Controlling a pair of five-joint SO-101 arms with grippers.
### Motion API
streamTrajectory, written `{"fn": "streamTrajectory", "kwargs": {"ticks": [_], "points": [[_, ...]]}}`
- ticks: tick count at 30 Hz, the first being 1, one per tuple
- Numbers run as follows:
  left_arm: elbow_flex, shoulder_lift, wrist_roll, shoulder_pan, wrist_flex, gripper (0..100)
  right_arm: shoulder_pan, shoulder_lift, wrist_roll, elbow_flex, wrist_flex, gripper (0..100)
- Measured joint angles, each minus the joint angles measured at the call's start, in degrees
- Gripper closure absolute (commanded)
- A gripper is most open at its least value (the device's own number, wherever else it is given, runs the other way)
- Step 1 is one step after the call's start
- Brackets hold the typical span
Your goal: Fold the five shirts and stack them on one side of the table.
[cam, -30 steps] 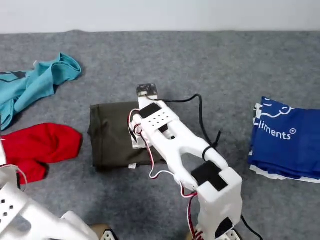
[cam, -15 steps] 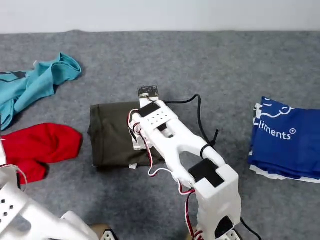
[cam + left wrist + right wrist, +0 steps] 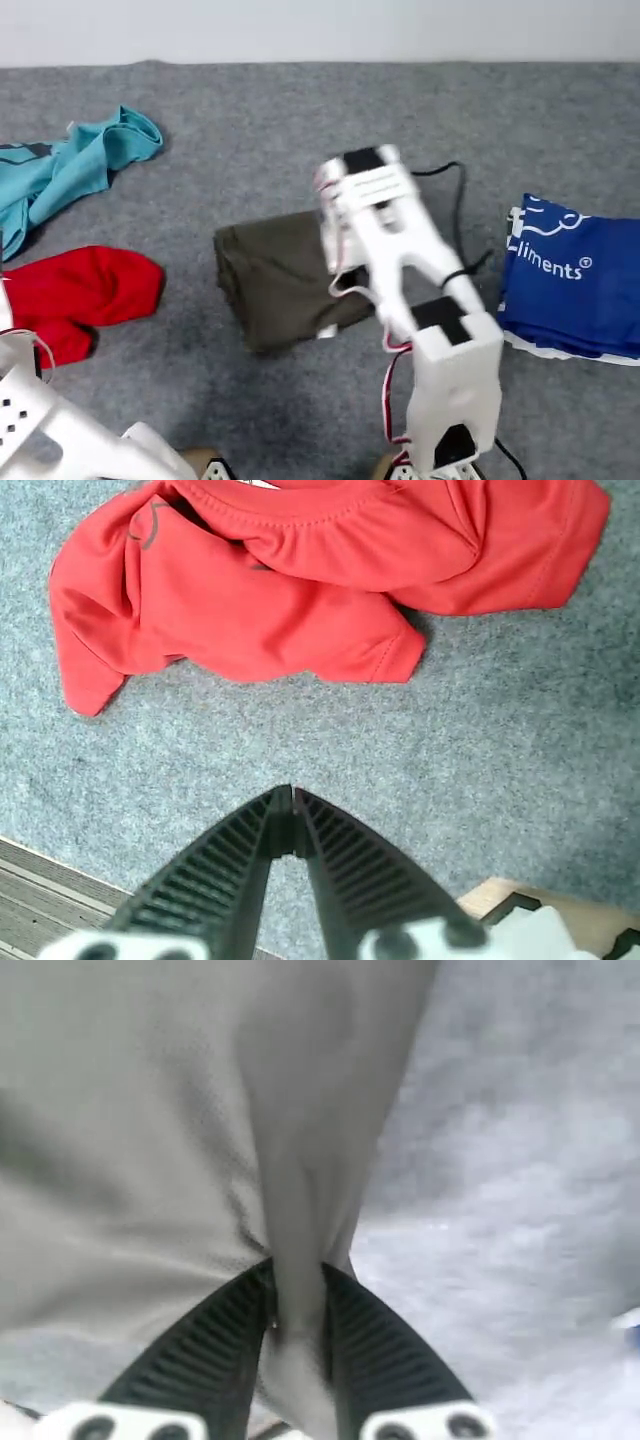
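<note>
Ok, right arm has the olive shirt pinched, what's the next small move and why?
Probably drag the olive shirt toward the blue shirt: the right gripper is shut on its fabric, it looks folded, and the blue one lies folded off to the right, a gap away.

We see the olive shirt (image 3: 275, 275) folded into a compact, slightly skewed rectangle that lies mostly flat. One fold is gathered up and pinched tight between the two fingers of the right gripper (image 3: 295, 1272). To the left of the olive shirt, a little apart from it, lies the red shirt (image 3: 80, 290), unfolded and crumpled, with its sleeves in loose heaps. Farther left of the olive shirt and beyond the red one we find the teal shirt (image 3: 70, 165), also rumpled. Well to the right of the olive shirt sits the blue shirt (image 3: 580, 275), neatly folded with its white print facing up. It rests on a white cloth (image 3: 520, 343) whose edge peeks out beneath.
</note>
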Motion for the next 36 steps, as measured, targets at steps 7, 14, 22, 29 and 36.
{"fn": "streamTrajectory", "kwargs": {"ticks": [7,14,22,29,36], "points": [[0.00,0.00,0.00,0.00,0.00,99,14.15,0.44,35.52,-8.26,-2.73,99.0],[0.00,0.00,0.00,0.00,0.00,99,18.64,0.44,62.77,-10.73,-15.03,98.2],[0.00,-0.18,0.00,0.00,0.00,99,17.05,1.05,61.89,-10.73,-16.70,77.2],[0.00,-0.18,0.00,0.00,0.00,99,16.70,-3.43,48.00,-10.81,-11.96,75.7],[0.18,-0.18,0.00,0.00,0.00,99,13.19,-6.15,34.64,-10.81,0.44,99.8]]}}
